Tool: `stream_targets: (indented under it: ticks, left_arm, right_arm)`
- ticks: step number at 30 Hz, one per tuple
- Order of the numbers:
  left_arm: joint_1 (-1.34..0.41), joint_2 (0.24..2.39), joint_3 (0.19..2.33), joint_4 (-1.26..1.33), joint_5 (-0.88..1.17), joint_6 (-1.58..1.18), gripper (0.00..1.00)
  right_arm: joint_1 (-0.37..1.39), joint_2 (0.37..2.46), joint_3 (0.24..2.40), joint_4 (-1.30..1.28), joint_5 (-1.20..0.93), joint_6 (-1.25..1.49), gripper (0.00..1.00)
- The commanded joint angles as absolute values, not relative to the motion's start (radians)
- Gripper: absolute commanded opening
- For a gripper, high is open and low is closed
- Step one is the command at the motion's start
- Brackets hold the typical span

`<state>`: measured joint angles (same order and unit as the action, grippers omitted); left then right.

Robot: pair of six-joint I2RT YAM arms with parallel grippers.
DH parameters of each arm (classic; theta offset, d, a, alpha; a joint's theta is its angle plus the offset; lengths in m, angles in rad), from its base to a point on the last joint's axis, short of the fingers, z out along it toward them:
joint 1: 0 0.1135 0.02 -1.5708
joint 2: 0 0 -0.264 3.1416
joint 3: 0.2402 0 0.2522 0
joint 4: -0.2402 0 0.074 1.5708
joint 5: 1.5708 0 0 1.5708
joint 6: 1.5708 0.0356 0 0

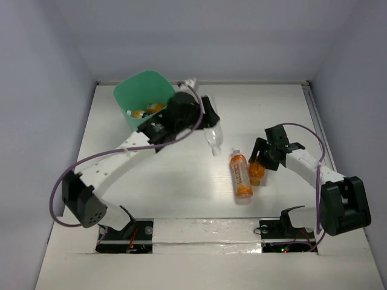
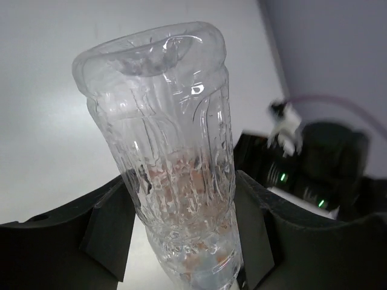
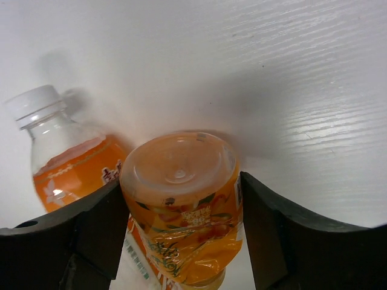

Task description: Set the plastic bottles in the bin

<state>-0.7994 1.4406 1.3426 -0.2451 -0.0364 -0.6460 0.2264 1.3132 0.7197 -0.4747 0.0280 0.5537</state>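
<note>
The left gripper (image 1: 207, 122) is stretching out over the middle of the table (image 1: 181, 187), a little toward the far edge, and its jaws are clamped on the clear bottle (image 2: 172, 139). From the wrist view the dark fingers (image 2: 109, 226) are pressing in on both sides of the ribbed body around its middle, with the bottle's base pointing toward the camera. Whether the bottle is touching the tabletop I cannot tell. Just beside that arm, the bin (image 1: 140, 89) is standing near the far-left corner, mouth up, and a couple of orange bottles (image 1: 148, 110) are showing inside it. Over toward the right edge, about midway between near and far, the right gripper (image 1: 261, 158) is down on the stubby orange bottle (image 3: 181, 199), jaws closed against its sides with the wrinkled label squeezed between the pads (image 3: 97, 223) and the base facing the wrist camera. Right next to it, on the side toward the table's middle, a longer orange bottle (image 1: 241, 176) is lying on its side with its white cap (image 3: 33, 103) pointing toward the far edge, and the two orange bottles are looking as good as touching.
</note>
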Motion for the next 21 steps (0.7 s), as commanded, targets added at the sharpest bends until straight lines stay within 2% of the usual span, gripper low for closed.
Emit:
stream_targets:
  ticks: [1,4,8,14,17,18,21]
  left_arm:
    - [-0.646,1.345,1.52,-0.313,-0.1,-0.506,0.47]
    - [-0.493,1.344,1.662,-0.353,-0.114,-0.43,0.47]
    - [-0.347,1.387,1.745,-0.377,-0.121,-0.361,0.46]
    - [-0.2,1.44,1.694,-0.31,-0.132,-0.339,0.46]
    - [-0.175,1.459,1.686,-0.325,-0.1,-0.334,0.62]
    - [-0.175,1.441,1.677,-0.322,-0.095,-0.33,0.75]
    - [-0.175,1.385,1.644,-0.301,-0.095,-0.331,0.86]
  right_arm:
    - [0.222,1.22,0.79,-0.508,0.057,0.552,0.59]
    - [0.222,1.119,0.837,-0.535,0.078,0.561,0.59]
    - [0.222,1.001,0.891,-0.56,0.072,0.566,0.57]
    - [0.259,0.954,1.078,-0.542,-0.052,0.621,0.58]
    - [0.34,0.991,1.185,-0.47,-0.067,0.69,0.58]
    - [0.368,1.012,1.218,-0.433,-0.06,0.719,0.58]
    - [0.481,1.136,1.366,-0.353,-0.043,0.753,0.59]
